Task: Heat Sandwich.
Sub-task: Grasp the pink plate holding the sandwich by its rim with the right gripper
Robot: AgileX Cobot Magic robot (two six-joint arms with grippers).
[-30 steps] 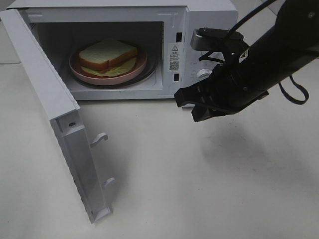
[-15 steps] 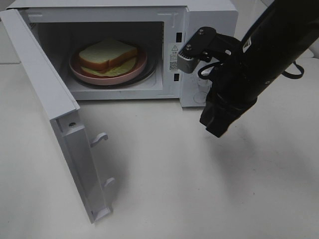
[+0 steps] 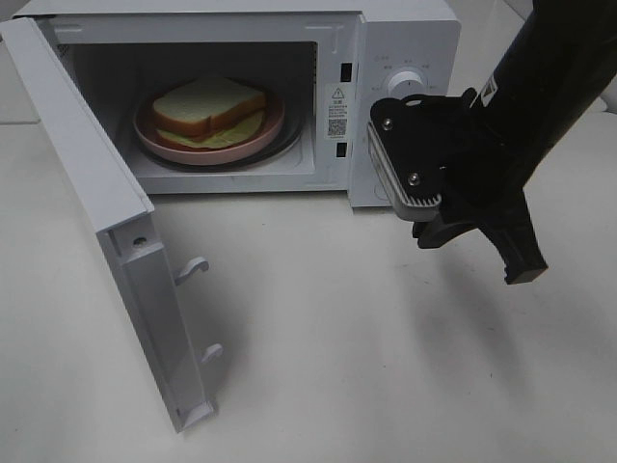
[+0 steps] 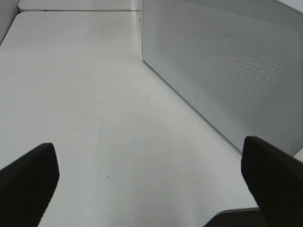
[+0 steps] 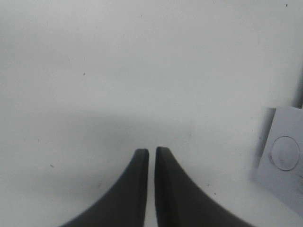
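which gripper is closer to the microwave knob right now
Right. The right gripper hangs shut just in front of the knob and lower down, not touching it. The left gripper is open, outside the high view, facing a dotted white panel.

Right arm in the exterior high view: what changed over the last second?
The right end effector swung from pointing left, near the microwave, to pointing down and right over the table. It is shut and empty. The sandwich, pink plate and open door stayed put.
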